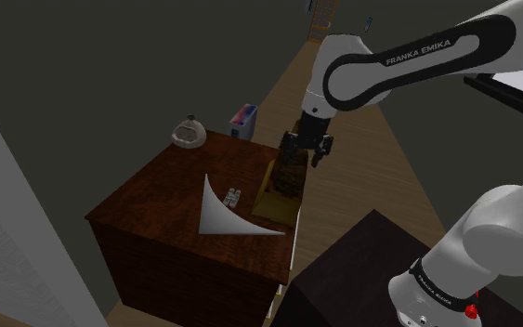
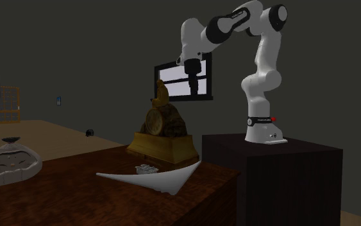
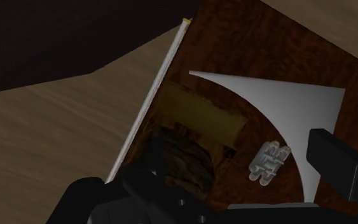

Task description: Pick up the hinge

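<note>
And the gripper (image 3: 238,159) hung wide open above the dark wooden dresser (image 1: 148,197), its 2 black fingers (image 3: 333,159) standing well apart and gripping nothing! Under the first finger sat the brown ornament (image 3: 182,158) on its tan base (image 3: 199,114), directly below the hand. Next came the hinge (image 3: 268,161), small and pale, lying flat on the wood far down in the gap between the 2 fingers, nearer the second finger and touched by neither. Just past it spread the white curved sheet (image 3: 292,105), its hollow edge just beside the hinge, the rest running under that second finger. Pale wooden floor (image 3: 63,121) lay beyond the dresser's edge, outside the first finger.
</note>
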`<move>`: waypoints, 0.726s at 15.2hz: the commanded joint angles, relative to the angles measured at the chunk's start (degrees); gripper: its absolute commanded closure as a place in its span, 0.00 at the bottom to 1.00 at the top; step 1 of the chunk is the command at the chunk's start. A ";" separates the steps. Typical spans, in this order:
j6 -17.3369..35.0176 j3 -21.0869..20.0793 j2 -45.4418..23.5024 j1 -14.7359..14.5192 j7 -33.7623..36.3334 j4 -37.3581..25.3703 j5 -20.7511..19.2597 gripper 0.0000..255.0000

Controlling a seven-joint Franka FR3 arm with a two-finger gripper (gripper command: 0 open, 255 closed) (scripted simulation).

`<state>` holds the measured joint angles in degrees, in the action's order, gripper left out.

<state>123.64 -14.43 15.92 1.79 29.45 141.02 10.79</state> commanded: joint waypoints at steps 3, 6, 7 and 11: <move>6.35 -2.10 -9.64 0.60 6.17 -3.63 -2.30 0.00; 10.27 -2.87 -16.90 0.62 11.20 -6.96 -5.08 0.00; 11.39 -2.92 -19.33 0.49 12.92 -8.23 -6.14 0.00; 14.97 -2.07 -28.97 -0.79 19.60 -14.06 -10.50 0.00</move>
<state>138.00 -16.88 -10.84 1.19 47.60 128.52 1.31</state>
